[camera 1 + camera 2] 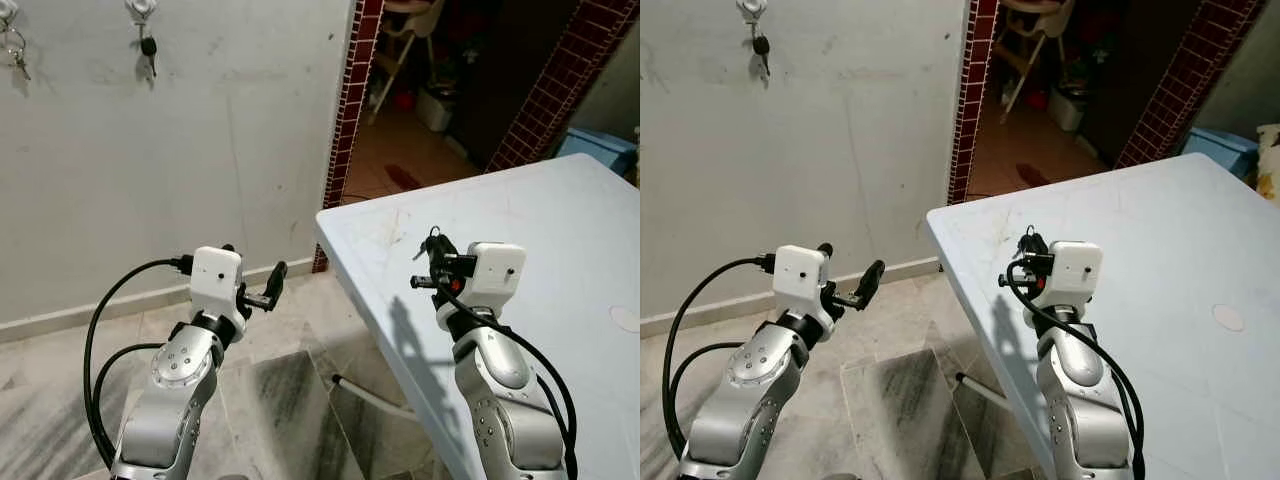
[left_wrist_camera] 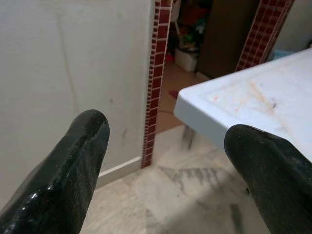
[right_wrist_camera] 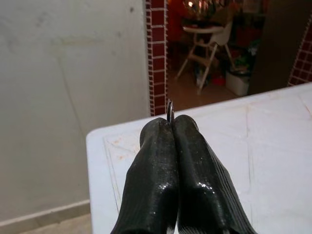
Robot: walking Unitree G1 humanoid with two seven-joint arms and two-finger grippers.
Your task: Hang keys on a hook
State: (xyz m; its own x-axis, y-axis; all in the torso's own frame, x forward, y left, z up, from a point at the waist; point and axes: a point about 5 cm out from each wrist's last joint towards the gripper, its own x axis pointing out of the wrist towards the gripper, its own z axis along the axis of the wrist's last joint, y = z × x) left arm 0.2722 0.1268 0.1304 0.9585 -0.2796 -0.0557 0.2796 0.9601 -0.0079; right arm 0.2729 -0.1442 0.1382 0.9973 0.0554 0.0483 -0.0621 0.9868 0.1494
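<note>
Metal key ring (image 3: 169,110) pinched in closed right end effector (image 3: 173,127).

The wall (image 1: 200,150) was a dull off-white, scuffed with grey marks. Beside it the doorway pillar (image 1: 350,110) wore small dark-red tiles with pale grout (the same pattern showed on the slanted pillar (image 1: 560,80) beyond). The worktop (image 1: 560,260) was pale blue-white, faintly streaked with orange. The floor (image 1: 290,400) was grey-veined marble. Both arms were silver with white wrist housings; the left gripper (image 1: 262,285) and right gripper (image 3: 170,127) were black.
</note>
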